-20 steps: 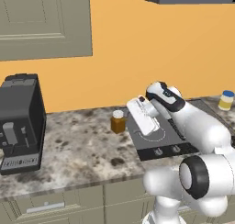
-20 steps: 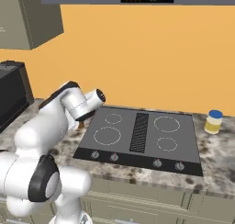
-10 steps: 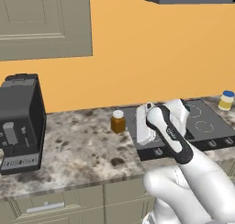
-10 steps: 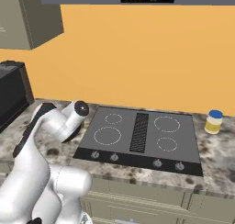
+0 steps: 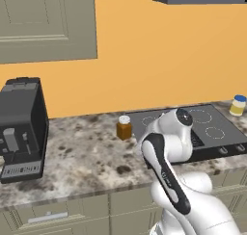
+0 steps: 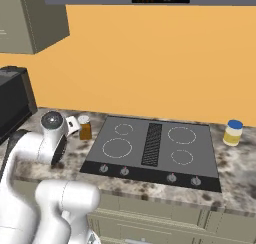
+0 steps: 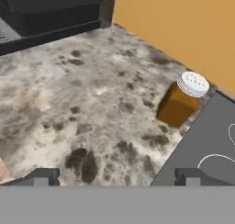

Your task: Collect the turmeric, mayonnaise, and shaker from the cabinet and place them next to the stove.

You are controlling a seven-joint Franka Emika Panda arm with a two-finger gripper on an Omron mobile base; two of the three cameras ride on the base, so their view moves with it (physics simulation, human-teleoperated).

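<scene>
The turmeric (image 7: 182,101) stood on the surface (image 7: 82,103) just beside the stove (image 6: 155,145), the mayonnaise (image 6: 232,132) at its other side. Our claw (image 7: 117,176) was spread and empty; next we judged the shaker must be fetched.
</scene>
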